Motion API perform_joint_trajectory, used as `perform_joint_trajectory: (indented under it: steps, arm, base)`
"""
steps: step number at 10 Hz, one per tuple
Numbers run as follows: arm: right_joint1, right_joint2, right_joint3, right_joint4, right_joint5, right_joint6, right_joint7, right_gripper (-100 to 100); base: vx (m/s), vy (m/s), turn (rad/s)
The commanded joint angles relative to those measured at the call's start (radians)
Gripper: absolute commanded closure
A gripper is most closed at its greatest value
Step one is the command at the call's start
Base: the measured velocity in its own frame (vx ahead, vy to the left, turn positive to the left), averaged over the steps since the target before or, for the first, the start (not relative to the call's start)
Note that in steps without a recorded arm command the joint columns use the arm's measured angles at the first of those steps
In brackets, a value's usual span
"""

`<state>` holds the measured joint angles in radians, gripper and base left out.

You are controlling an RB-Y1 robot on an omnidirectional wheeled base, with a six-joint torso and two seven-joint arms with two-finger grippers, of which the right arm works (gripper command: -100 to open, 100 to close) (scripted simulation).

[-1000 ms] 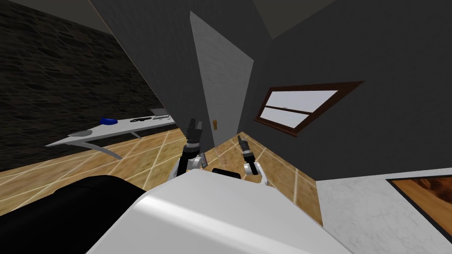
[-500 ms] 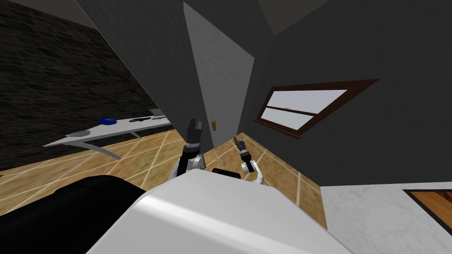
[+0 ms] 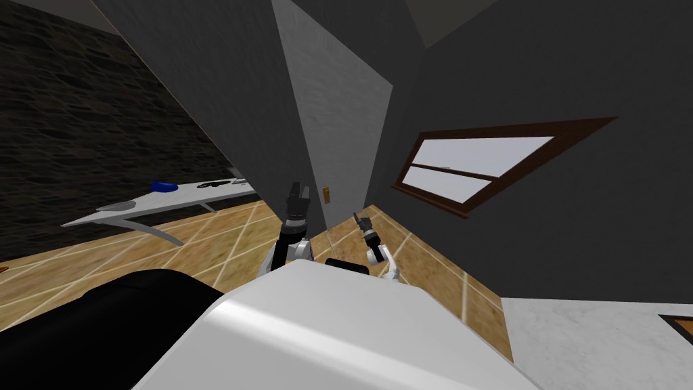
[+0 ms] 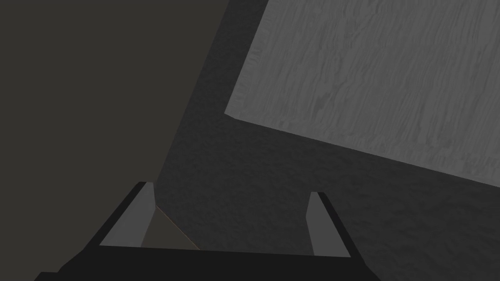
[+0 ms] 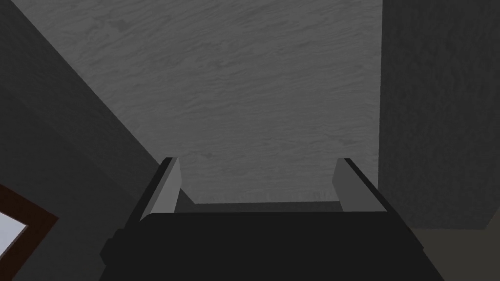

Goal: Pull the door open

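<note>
**Where is the door?**
Look straight ahead of you. The door is the pale grey board with wavy wood lines, set between dark walls. Its little brown handle sits low on the door, close to the edge on your left side. I cannot tell if the door is shut tight or open a crack.

**What are your two grippers doing?**
Your left gripper is up beside that edge of the door, still well short of the handle. Its two fingers are apart with nothing between them. Your right gripper is in front of the door's face, a bit away from the handle. Its fingers are apart too, and it holds nothing.

**So what should you do now?**
I think you are at the reaching step, because nothing has hold of the handle yet. The right gripper is in front of the door, so use that one. Line it up so the handle goes between the fingers, go in slowly, then squeeze. Do not pull until the grip is snug.

**What could go wrong?**
The handle is small, so the fingers could slip off it, or bump the door and push it. When you pull, follow a curve the way the door swings, not a straight line. Roll back too, so the door has room to pass you
</note>
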<state>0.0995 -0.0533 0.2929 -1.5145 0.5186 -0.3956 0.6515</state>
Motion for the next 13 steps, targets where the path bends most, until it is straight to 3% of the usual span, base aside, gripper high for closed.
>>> perform_joint_trajectory:
  steps: [1, 8, 13]
  arm:
    - [-0.012, 0.008, 0.007, 0.031, 0.014, -0.003, 0.029, -100]
    - [-0.076, 0.042, 0.054, 0.156, 0.088, 0.014, 0.154, -100]
    - [-0.122, 0.077, 0.088, 0.247, 0.141, 0.026, 0.245, -100]
  base:
    - [0.097, -0.004, 0.024]
    - [0.114, 0.011, 0.043]
    - [0.167, 0.097, 0.072]
